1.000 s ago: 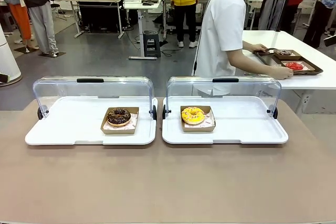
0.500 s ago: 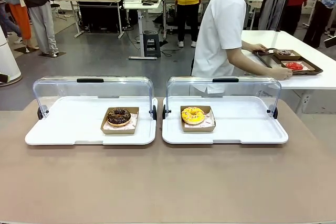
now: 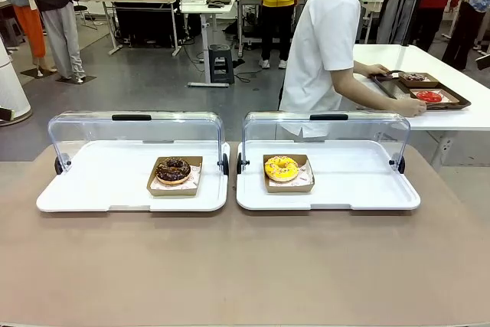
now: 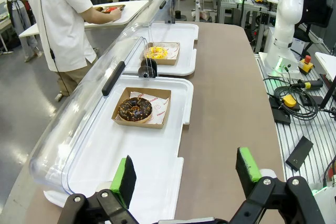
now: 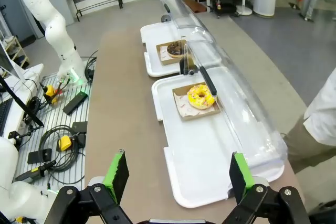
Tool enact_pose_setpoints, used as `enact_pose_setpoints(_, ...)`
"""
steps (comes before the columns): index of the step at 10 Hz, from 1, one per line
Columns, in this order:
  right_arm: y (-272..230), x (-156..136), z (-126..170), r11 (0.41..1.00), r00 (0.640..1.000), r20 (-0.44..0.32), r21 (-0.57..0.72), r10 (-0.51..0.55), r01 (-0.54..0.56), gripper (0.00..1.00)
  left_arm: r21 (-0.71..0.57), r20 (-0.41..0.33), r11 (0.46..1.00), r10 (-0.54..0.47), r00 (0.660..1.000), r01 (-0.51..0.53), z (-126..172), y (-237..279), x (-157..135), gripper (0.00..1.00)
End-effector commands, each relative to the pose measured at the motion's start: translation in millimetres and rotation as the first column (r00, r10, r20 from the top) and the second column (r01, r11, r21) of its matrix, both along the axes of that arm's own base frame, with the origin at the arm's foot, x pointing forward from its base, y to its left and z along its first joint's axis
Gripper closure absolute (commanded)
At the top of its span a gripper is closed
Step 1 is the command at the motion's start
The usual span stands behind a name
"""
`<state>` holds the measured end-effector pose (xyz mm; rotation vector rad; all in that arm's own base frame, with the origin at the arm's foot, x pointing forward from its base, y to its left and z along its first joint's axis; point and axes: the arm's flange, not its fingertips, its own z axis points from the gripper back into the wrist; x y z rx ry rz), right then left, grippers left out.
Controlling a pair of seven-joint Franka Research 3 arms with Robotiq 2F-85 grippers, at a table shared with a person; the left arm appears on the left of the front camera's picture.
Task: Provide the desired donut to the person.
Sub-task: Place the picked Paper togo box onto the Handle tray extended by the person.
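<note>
Chocolate donut (image 3: 174, 169) seen in left tray (image 3: 84, 189), yellow donut (image 3: 281, 168) in right tray (image 3: 360, 185). Person (image 3: 325, 44) turned toward 3 o'clock. Left gripper (image 4: 186, 174) and right gripper (image 5: 178, 176) spread, nothing gripped.

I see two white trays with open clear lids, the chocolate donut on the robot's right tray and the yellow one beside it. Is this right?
Not quite. The front view shows the chocolate donut on the robot's left tray; the yellow donut sits on the right tray. Both clear lids are open, as you wrote.

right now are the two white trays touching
Apart. The front view shows a narrow strip of brown table between the left tray and the right tray, beside the lid hinges.
</note>
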<state>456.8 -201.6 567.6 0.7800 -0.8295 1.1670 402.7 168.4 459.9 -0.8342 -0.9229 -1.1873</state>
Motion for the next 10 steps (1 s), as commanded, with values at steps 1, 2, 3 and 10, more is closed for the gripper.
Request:
enact_pose_setpoints(1,2.1,1.4,-2.3,1.000,1.000,0.008,0.006,-0.016,0.016,0.00,-0.008,0.006,1.000,0.006,1.000,-0.006,1.6,0.5,-0.2,0.00)
enact_pose_setpoints(2,2.1,1.4,-2.3,1.000,1.000,0.008,0.006,-0.016,0.016,0.00,-0.008,0.006,1.000,0.006,1.000,-0.006,1.6,0.5,-0.2,0.00)
enact_pose_setpoints(3,2.1,1.4,-2.3,1.000,1.000,0.008,0.006,-0.016,0.016,0.00,-0.008,0.006,1.000,0.006,1.000,-0.006,1.6,0.5,-0.2,0.00)
enact_pose_setpoints(10,2.1,1.4,-2.3,1.000,1.000,0.008,0.006,-0.016,0.016,0.00,-0.008,0.006,1.000,0.006,1.000,-0.006,1.6,0.5,-0.2,0.00)
